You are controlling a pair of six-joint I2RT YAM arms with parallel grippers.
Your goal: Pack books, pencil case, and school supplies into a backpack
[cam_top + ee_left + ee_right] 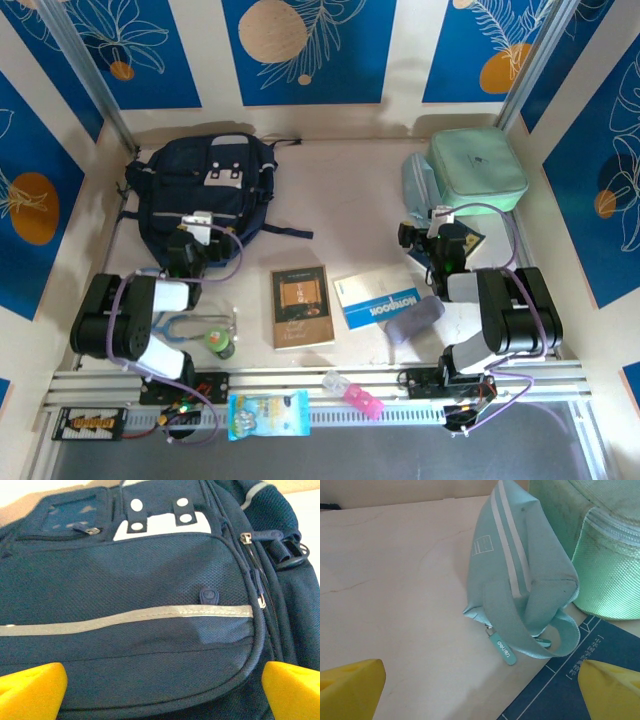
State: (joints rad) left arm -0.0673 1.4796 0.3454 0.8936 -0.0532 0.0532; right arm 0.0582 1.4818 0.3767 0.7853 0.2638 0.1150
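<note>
Navy backpack [150, 580] under left gripper [162, 687], jaws apart | right gripper [480, 687] agape facing teal pouch [520, 580]

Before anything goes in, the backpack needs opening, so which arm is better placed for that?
Probably left: left hand hovers open over the backpack, a zipper pull just ahead. The right hand faces the aqua pouch instead.

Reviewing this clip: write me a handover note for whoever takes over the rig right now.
Left gripper: open, empty, hovering over the front of the backpack, far left of the table.
Right gripper: open, empty, near the pale blue pouch and the dark book, far right.
Brown book and NOTEBOOK book lie mid-table.
Done: nothing packed; the backpack zips look closed.
Left: open it, load everything.
</note>
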